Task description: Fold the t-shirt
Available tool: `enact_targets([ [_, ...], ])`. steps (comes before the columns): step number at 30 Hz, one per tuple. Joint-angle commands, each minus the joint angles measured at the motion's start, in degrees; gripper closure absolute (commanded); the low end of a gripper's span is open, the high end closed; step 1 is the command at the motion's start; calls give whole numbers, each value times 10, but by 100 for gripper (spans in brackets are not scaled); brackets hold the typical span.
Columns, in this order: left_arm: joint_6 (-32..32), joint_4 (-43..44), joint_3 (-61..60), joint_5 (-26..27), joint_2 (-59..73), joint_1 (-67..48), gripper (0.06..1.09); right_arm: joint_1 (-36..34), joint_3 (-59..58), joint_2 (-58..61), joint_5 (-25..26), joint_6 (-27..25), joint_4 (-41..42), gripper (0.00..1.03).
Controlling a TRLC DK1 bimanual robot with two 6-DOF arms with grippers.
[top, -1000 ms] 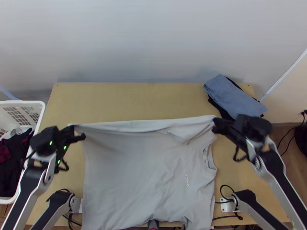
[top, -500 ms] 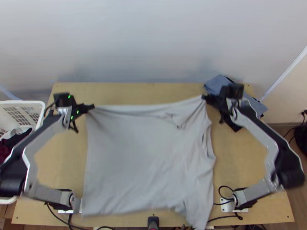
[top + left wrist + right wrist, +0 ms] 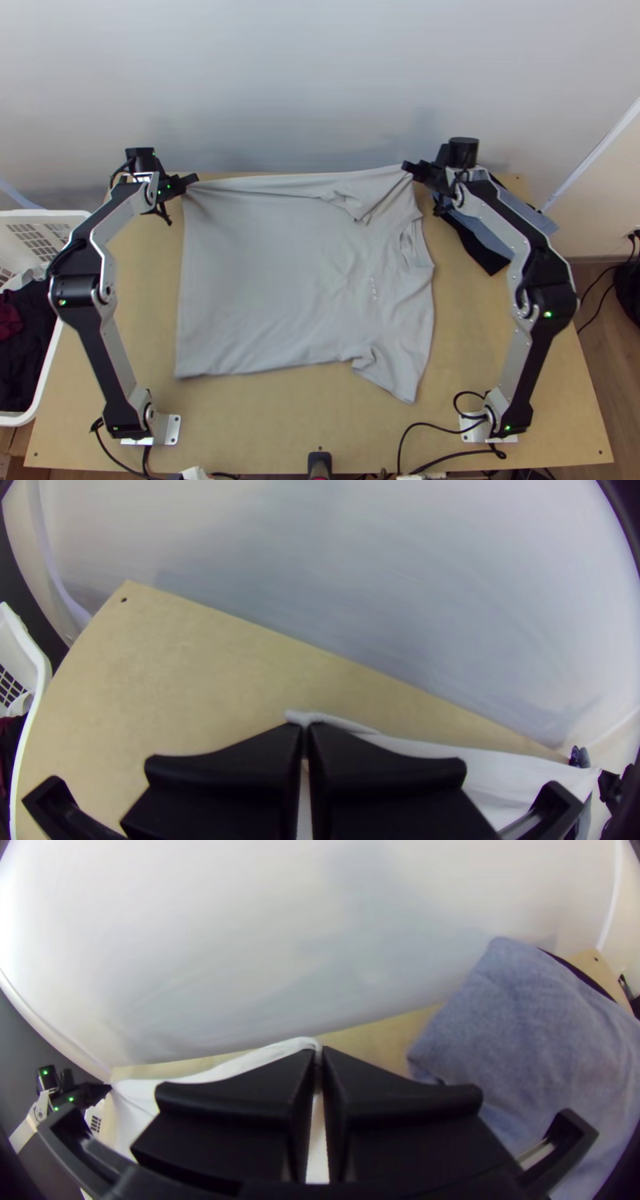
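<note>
The light grey t-shirt (image 3: 272, 272) lies stretched sideways over the table, its collar and a sleeve toward the right and its far edge pulled taut between the grippers. My left gripper (image 3: 192, 181) is shut on the far left corner; in the left wrist view the same gripper (image 3: 305, 730) pinches a bit of the shirt (image 3: 507, 773). My right gripper (image 3: 408, 167) is shut on the far edge near a sleeve, and in the right wrist view that gripper (image 3: 319, 1057) has the shirt (image 3: 220, 1070) between closed fingers.
Blue folded cloth (image 3: 488, 220) with black cloth (image 3: 484, 256) lies at the table's far right, partly under the right arm. A white basket (image 3: 48, 360) of dark clothes stands at the left. Cables run along the table's near edge (image 3: 336, 470).
Both grippers have moved toward the table's far edge, pulling the shirt with them. Its near hem and sleeve, earlier at or over the near edge, now lie farther up the table.
</note>
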Motion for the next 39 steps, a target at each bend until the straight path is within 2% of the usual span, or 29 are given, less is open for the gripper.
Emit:
enact_targets([
  [1, -22, -12, 59, -11, 34, 12, 105, 8, 40, 25, 21, -8, 11, 100],
  [4, -32, -25, 92, -13, 53, 9, 105, 17, 67, 42, 26, -9, 12, 100],
  [5, -32, -25, 99, -13, 56, 8, 99, 19, 75, 45, 33, -9, 12, 98],
  [6, -34, -25, 105, -13, 56, 7, 78, 22, 82, 46, 35, -9, 13, 83],
  [8, -46, -39, 113, -10, 51, 5, 14, 26, 86, 44, 41, -5, 13, 53],
  [9, -54, -56, 126, -1, 51, 5, 10, 30, 87, 41, 48, -4, 12, 42],
  [10, -67, -79, 142, 8, 49, 5, 10, 34, 85, 34, 48, -4, 11, 34],
  [12, -71, -92, 150, 8, 41, 5, 10, 38, 77, 20, 55, -5, 10, 28],
  [13, -74, -96, 150, 8, 34, 4, 10, 40, 74, 13, 58, -5, 10, 22],
  [15, -74, -103, 150, 8, 25, 4, 10, 41, 59, -3, 58, -4, 9, 4],
  [20, -76, -140, 150, 8, -13, 15, 10, 33, -20, -81, 61, 27, -14, 4],
  [24, -76, -169, 150, 10, -24, 36, 10, 25, -110, -166, 61, 27, -17, 4],
  [27, -86, -199, 144, 87, -24, 58, 10, 22, -170, -243, 60, 27, -30, 4],
  [30, -103, -208, 128, 113, -30, 66, 10, 25, -223, -330, 57, 27, -73, 4],
  [33, -102, -205, 97, 113, -53, 67, 10, 30, -271, -413, 32, 26, -163, 5],
  [39, -87, -198, 8, 114, -163, 74, 10, -11, -396, -556, -30, 21, -273, 19],
])
